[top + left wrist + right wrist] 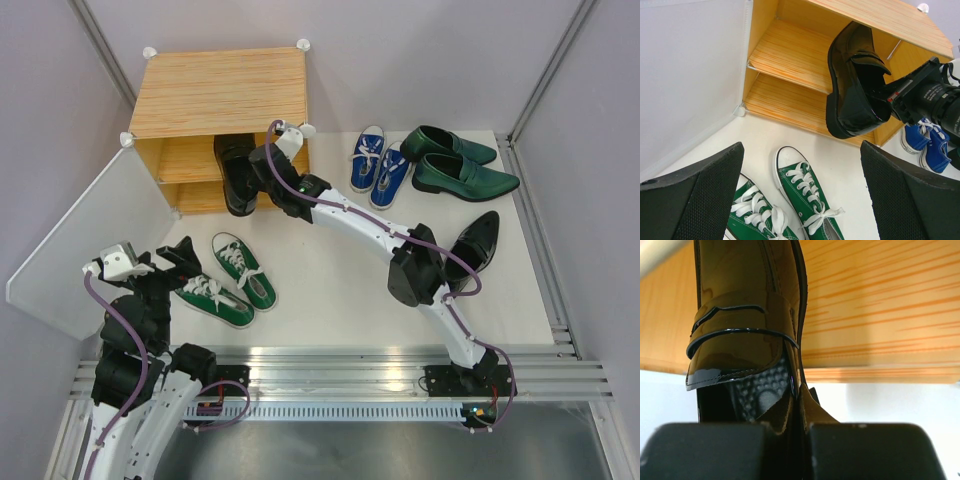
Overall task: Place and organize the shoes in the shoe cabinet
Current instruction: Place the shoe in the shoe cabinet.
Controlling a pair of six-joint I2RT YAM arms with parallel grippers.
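shoe cabinet [222, 90]: light wood-grain, two shelves, door open
black shoe [850, 100]: glossy, tilted at cabinet's open front
other black shoe [488, 232]: well right of cabinet
green sneakers [232, 280]: before cabinet
blue sneakers [380, 165]: just right
dark-green loafers [460, 160]: farther right

A: Is any lettering legible on the shoe cabinet [225, 90]?
B: None. No brand, label or number can be read on it, the green sneakers [243, 268], the blue sneakers [390, 175] or the black shoe [852, 95].

Right arm [370, 225] is stretching far forward, its end effector [255, 168] pinching tight; left end effector [801, 150] is hovering high, gaping wide.
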